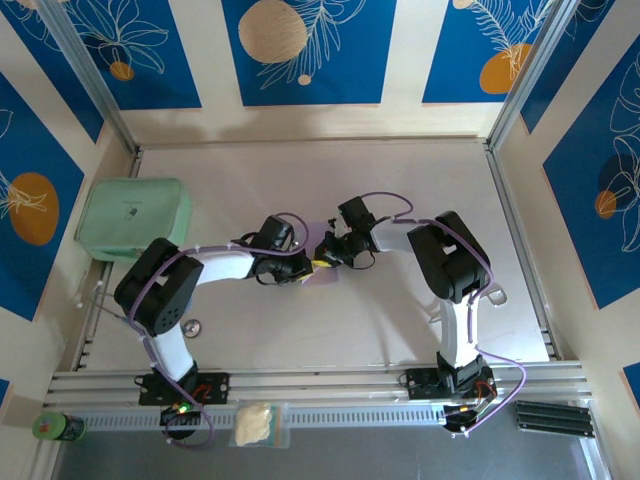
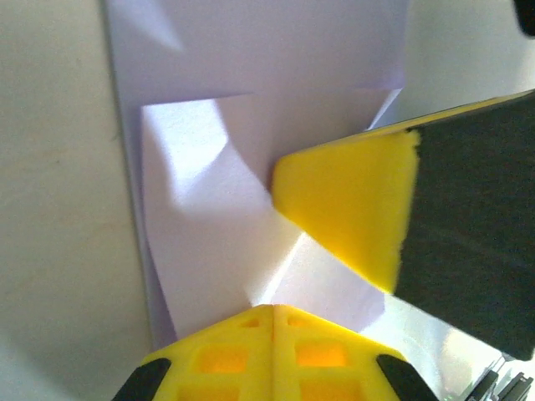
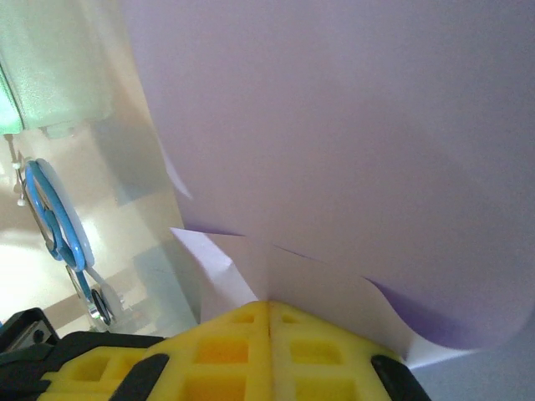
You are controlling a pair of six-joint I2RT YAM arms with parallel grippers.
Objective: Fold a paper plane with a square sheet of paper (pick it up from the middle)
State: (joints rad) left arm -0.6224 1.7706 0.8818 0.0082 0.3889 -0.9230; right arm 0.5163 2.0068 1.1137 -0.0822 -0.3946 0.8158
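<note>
Facing each other over the middle of the counter (image 1: 400, 180), the two arms hold the square sheet of paper (image 1: 324, 277) between them, well apart from the mint-green box (image 1: 132, 218) at the far left. The left fingers (image 2: 266, 334) are pressed together and the lilac paper comes out directly from their seam, so I judge they are clamped on it. The right fingers (image 3: 267, 330) are closed in the same way and press down on the folded layers within the sheet, which lies mostly flat on the counter. In the left wrist view, one yellow pad of the right fingers lies on the paper beside a diagonal crease, where several layers meet.

The sheet is partly folded. It has overlapping flaps and sharp crease lines, but not yet the narrow pointed shape of a plane. I think the two grips are so close because one side must pin the layers while the other brings a flap over or presses a crease. Thin paper bends easily, so a pull in opposite directions could tear it or spoil the fold.
</note>
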